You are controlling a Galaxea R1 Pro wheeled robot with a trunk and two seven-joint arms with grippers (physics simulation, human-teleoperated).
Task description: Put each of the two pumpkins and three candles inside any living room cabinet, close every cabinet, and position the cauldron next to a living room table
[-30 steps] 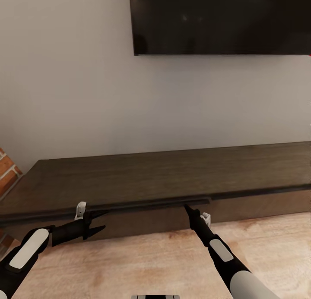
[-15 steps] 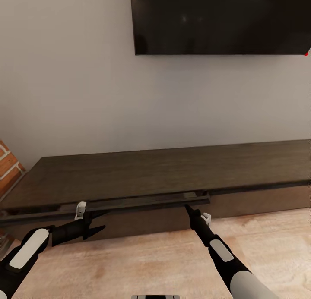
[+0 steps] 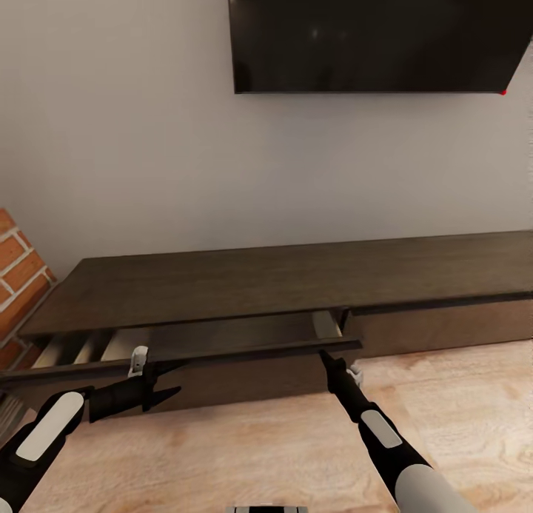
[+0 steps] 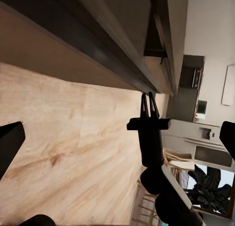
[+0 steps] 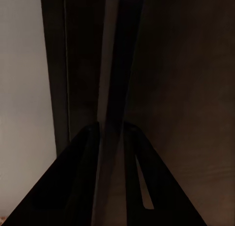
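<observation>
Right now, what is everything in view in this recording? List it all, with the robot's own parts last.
Cabinet: one, dark brown, long and low against the wall.
Drawer: one, dark brown front, pale inside, pulled partly out at the cabinet's left end.
Screen: one, black, mounted on the wall above the cabinet.
Wall: one, pale grey, behind the cabinet.
Brick wall: one, red-orange, at the far left.
Floor: light wood, in front of the cabinet.
Left gripper: one, black, jaws apart, just in front of the drawer front.
Right gripper: one, black, jaws closed on the drawer front's top edge near its right end.
</observation>
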